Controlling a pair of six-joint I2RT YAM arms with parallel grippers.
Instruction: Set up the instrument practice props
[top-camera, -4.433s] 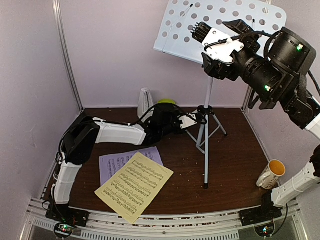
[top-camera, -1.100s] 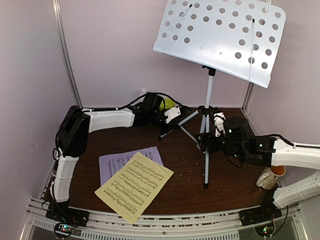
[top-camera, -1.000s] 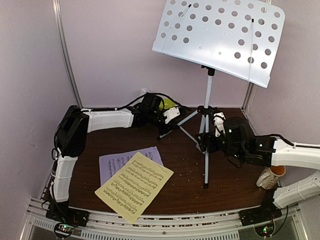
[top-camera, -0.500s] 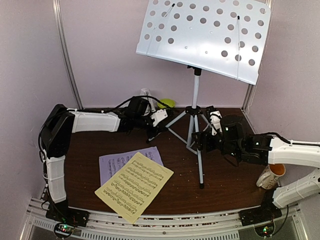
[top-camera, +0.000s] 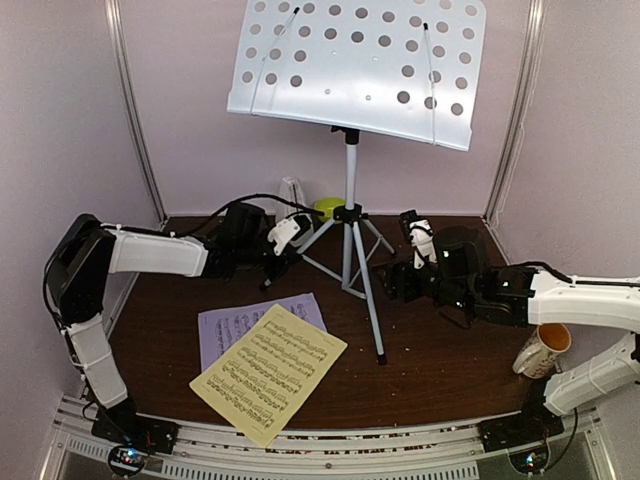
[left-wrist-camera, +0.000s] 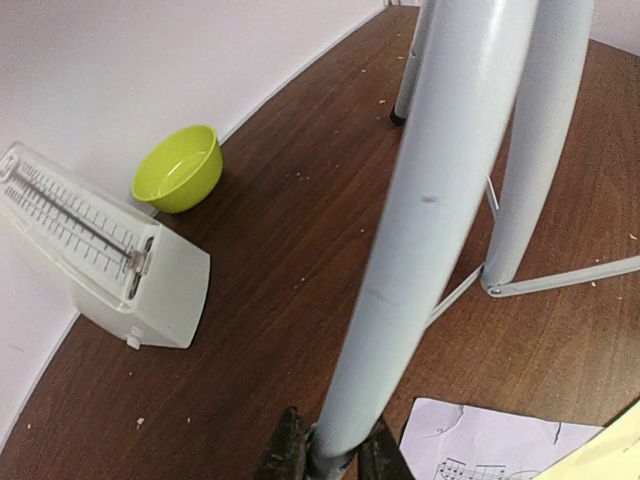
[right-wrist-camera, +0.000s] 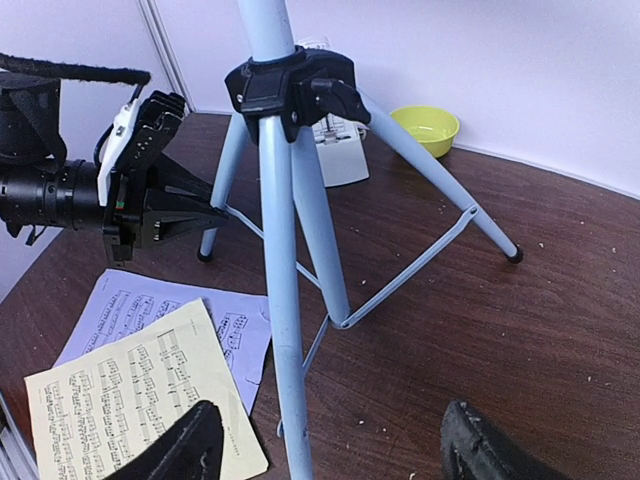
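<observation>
Clamping one tripod leg (left-wrist-camera: 420, 230) of the music stand (top-camera: 360, 60), left hand (left-wrist-camera: 330, 462) closed tight on it. Right hand (right-wrist-camera: 330, 450) partly open, short of the front leg (right-wrist-camera: 285, 300), holding nothing. Stand upright mid-counter (top-camera: 450, 360). Perforated desk in top view only. Metronome (left-wrist-camera: 90, 250) is clear only from the wrists, by the back wall. Yellow sheet (top-camera: 268, 372) overlaps lilac sheet (top-camera: 235, 325).

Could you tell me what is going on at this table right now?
The left gripper is clamped on a tripod leg of the white perforated music stand, which stands upright mid-table. The right gripper is open, with another leg beyond its spread fingers. The yellow sheet lies partly over the lilac sheet on the table, not yet on the stand. The metronome sits by the back wall near a green bowl.
</observation>
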